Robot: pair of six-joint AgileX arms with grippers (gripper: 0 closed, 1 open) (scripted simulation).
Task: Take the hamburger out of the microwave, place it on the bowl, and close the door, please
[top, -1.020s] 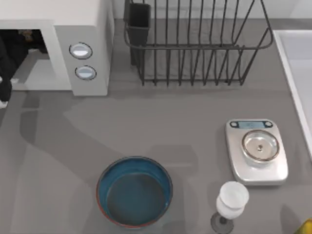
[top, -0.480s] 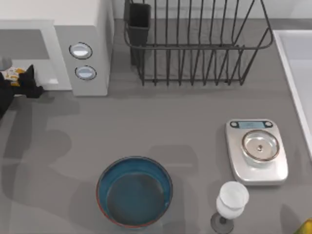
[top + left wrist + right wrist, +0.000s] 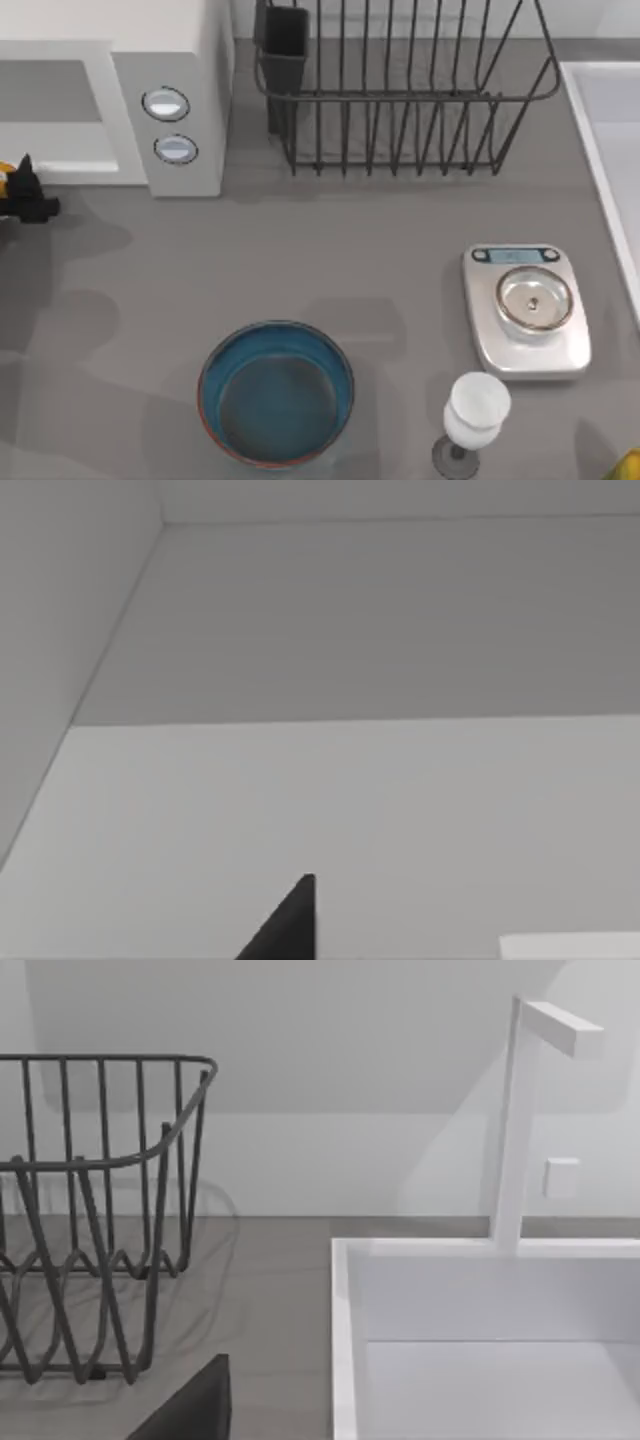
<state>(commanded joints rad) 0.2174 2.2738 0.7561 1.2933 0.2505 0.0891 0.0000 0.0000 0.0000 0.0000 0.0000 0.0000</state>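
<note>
Hamburger in white paper with orange marks (image 3: 6, 172) sat at the top view's left edge, against the black left gripper (image 3: 28, 195), whose finger state I could not tell; bare grey worktop (image 3: 330, 260) separated them from the glossy blue bowl (image 3: 276, 392).

Top view: looks straight down from high above the table (image 3: 400, 250), taking in the microwave (image 3: 150, 90) at upper left, rack (image 3: 400, 90) at top centre, sink (image 3: 610, 150) at right, and bowl (image 3: 276, 392) near the bottom.
Left wrist view: very close, facing into the microwave's pale interior (image 3: 350, 810).
Right wrist view: low, level with the table, facing the back wall, near the rack (image 3: 90, 1220) and sink (image 3: 480, 1340).
Shared: top and right wrist views both show rack and sink.
</note>
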